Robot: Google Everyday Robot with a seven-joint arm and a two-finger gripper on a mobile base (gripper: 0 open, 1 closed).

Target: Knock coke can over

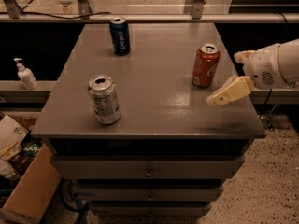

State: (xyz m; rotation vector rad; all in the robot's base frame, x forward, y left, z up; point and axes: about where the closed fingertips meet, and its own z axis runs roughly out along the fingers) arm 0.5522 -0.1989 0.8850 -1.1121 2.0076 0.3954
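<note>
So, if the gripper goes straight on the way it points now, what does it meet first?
Probably the bare table top. The gripper, right of the coke can, points down-left, passing in front of it; depth is unclear.

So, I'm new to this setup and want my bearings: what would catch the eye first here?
The red coke can stands upright near the right edge of the grey table, with the pale gripper open just right of it, not touching. A dark blue can stands at the back, a silver can at front left.
</note>
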